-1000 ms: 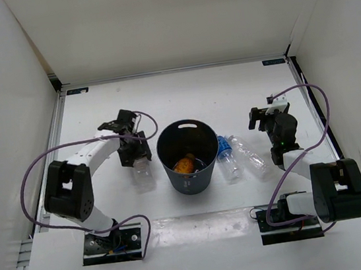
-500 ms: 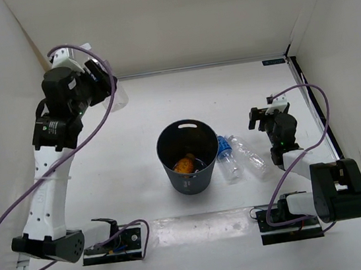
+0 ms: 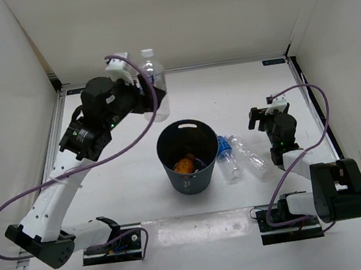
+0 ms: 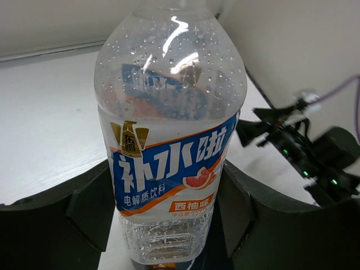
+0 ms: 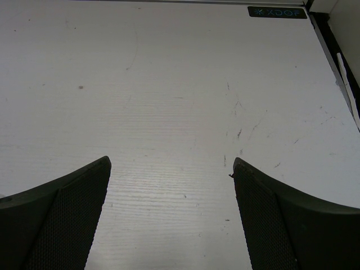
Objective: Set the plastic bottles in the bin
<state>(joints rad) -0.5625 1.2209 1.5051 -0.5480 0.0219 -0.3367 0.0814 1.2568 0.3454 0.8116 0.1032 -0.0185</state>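
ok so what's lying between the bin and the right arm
Two bottles lying down, in the top view: a blue-capped bottle beside the bin, then a plain clear bottle nearer the right arm.

We note a white table [image 3: 235,94], its surface marked with faint dark scratches and specks in the right wrist view. White walls [image 3: 171,16] enclose it on three sides. A small dark XDOF sticker [image 5: 277,12] sits at each far corner.

Labelled bottle [image 3: 155,86] lifted from beside bin [image 3: 189,179], left claw [image 3: 148,94] now raised high near bin's far-left rim
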